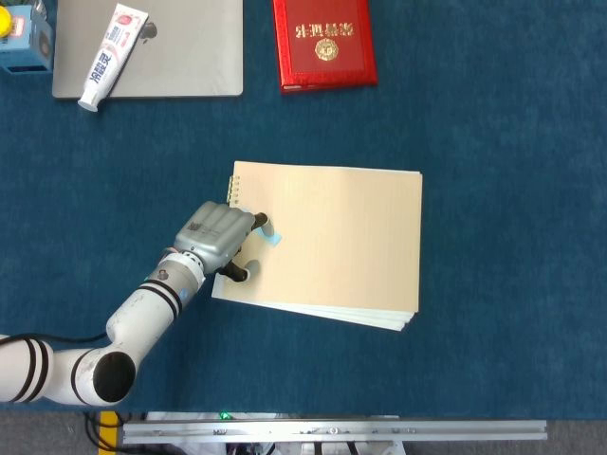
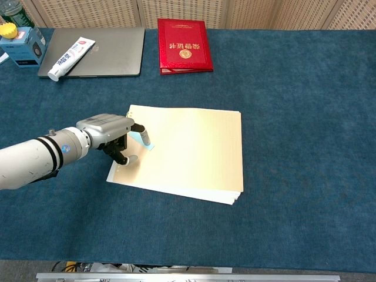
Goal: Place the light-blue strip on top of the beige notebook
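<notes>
Left hand (image 1: pixel 216 239) sat over the left edge of the beige notebook (image 1: pixel 341 242), near its spiral-bound corner, fingers curled down onto the cover. The light-blue strip (image 1: pixel 272 237) lay on the cover at the fingertips, only its end showing; whether the fingers gripped it or merely touched it could not be told. The notebook's right and far portions were uncovered, and bare blue desk (image 1: pixel 503 190) lay open to the right and front of it.

Along the far edge sat a red booklet (image 1: pixel 323 42), a grey laptop (image 1: pixel 180 57) with a toothpaste tube (image 1: pixel 112 55) on its lid, and a blue box (image 1: pixel 21 40) at the corner.

The chest view showed the strip (image 2: pixel 144 139) slanting under one finger, thumb lower against the page. The head view showed the stacked page edges at the notebook's near right corner. Right hand appeared in neither view.
</notes>
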Robot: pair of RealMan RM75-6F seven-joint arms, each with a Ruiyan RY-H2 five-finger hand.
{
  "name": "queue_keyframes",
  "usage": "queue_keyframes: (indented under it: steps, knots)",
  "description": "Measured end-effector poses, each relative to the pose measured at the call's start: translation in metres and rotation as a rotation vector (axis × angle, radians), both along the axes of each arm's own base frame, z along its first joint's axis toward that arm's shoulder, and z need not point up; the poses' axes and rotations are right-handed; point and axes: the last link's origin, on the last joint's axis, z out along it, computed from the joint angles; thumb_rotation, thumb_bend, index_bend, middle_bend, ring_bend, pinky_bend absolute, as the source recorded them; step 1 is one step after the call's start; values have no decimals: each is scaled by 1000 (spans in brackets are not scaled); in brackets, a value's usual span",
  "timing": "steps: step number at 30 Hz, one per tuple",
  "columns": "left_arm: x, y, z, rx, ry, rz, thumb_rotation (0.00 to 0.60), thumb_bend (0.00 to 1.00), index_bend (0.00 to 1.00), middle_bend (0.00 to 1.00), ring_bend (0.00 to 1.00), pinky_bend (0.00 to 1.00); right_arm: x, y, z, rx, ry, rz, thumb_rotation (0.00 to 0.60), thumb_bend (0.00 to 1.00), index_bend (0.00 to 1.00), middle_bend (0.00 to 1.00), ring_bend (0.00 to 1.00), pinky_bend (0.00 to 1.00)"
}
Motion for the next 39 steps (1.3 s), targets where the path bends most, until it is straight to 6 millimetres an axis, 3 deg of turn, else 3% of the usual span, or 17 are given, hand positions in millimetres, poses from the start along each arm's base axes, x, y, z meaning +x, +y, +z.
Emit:
queue_keyframes:
  steps: [16,25,39]
  knots:
    - [-3,-3,3,3,9,-6,549,384,284,1000,1000,1000,2,1,0,1,0,4,600,259,344,399,419,338]
    - [7,-9,6,-2,-17,-35,550,384,289,1000,1000,1000,2,2,0,1,-1,4,600,259,344,399,419,338]
    - [5,-8,-4,-16,-2,-23,551,384,289,1000,1000,1000,-2,4,4,-8,1,-7,600,259,344,399,419,338]
